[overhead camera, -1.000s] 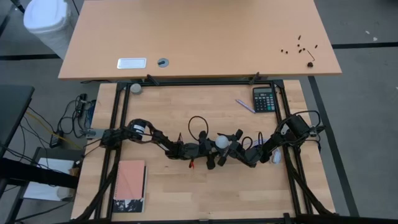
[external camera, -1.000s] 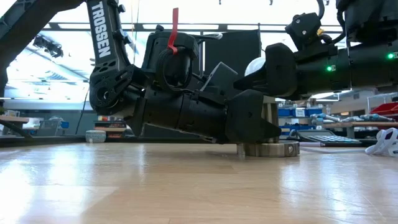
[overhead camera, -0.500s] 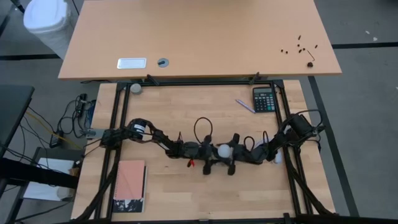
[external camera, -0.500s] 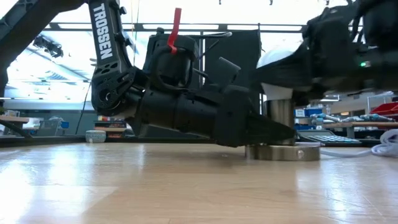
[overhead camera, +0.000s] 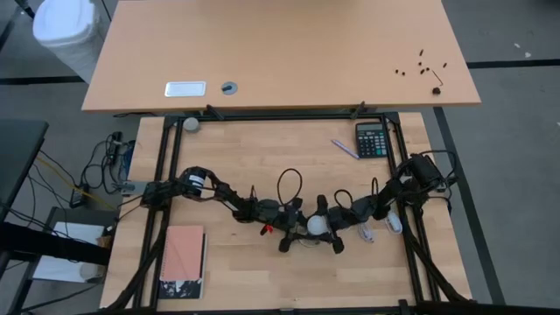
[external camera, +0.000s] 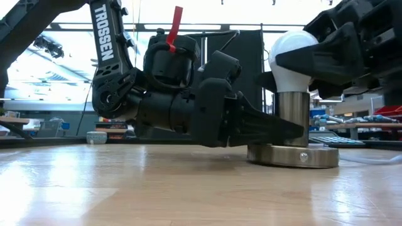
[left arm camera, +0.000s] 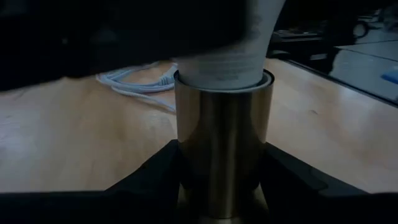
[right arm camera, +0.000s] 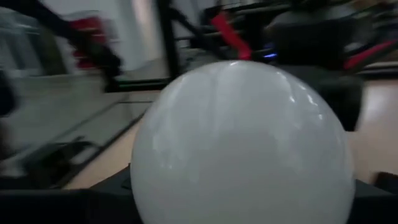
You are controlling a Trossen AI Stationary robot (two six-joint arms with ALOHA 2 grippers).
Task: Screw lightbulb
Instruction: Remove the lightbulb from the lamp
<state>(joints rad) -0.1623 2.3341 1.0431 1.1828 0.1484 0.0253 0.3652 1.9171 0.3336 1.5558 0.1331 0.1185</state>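
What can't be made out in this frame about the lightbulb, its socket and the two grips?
- Lightbulb screw base: hidden inside the metal socket in low and left wrist views, so how far it is threaded is unknown.
- Right gripper contact with the globe: fingertips are hidden behind the globe in the right wrist view; too small in the high view.
- Left gripper hold on the socket: its pads are in shadow in the left wrist view.

Grey floor (overhead camera: 507,131) — tan desk (overhead camera: 280,52), white bin (overhead camera: 66,31).
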